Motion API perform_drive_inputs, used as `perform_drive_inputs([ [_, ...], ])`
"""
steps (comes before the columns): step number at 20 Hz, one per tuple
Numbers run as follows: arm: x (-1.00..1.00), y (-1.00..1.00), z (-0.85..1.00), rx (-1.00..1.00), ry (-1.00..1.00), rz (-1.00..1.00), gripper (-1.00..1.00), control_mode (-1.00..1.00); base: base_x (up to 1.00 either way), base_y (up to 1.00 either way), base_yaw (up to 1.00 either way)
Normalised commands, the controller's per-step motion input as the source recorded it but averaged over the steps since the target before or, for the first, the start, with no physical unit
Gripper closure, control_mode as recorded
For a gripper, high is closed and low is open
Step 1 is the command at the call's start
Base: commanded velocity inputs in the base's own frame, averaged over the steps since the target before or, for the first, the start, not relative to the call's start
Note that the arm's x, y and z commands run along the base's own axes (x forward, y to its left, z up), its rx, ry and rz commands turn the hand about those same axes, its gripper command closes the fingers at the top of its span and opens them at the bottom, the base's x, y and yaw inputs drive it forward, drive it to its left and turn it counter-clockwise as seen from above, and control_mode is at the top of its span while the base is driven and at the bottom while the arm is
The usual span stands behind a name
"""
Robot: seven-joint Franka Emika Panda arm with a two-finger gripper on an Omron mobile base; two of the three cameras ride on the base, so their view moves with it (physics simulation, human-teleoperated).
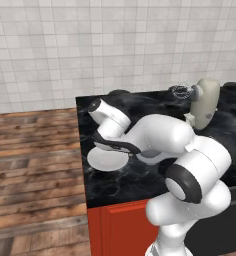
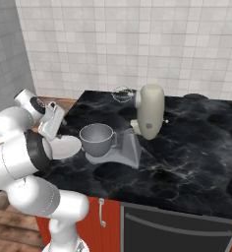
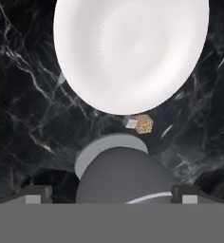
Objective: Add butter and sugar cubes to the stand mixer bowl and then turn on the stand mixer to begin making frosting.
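Over the black counter [image 3: 19,95] the hand [image 3: 111,194] hangs wide open, holding nothing

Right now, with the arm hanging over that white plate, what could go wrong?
1. The sugar cubes are a tiny lump on the dark counter between the plate and the bowl; the open claw might nudge one of them while reaching in.
2. The lump is so small that the wide-open claw could close around nothing or flick it away.
3. The mixer has its head tilted up over the bowl, so a careless swing might knock it.
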Motion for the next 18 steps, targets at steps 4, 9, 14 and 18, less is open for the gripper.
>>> perform_drive_inputs([
  [4,0.00,-0.31,-0.24,-0.01,0.00,-0.11,-1.00,-1.00,0.00,0.00,0.00],
  [9,0.00,-0.14,-0.32,-0.04,0.00,-0.10,-1.00,-1.00,0.00,0.00,0.00],
  [14,0.00,0.00,-0.16,-0.07,0.01,-0.07,-1.00,-1.00,0.00,0.00,0.00],
  [18,0.08,0.00,-0.05,-0.07,0.03,-0.05,-1.00,-1.00,0.00,0.00,0.00],
])
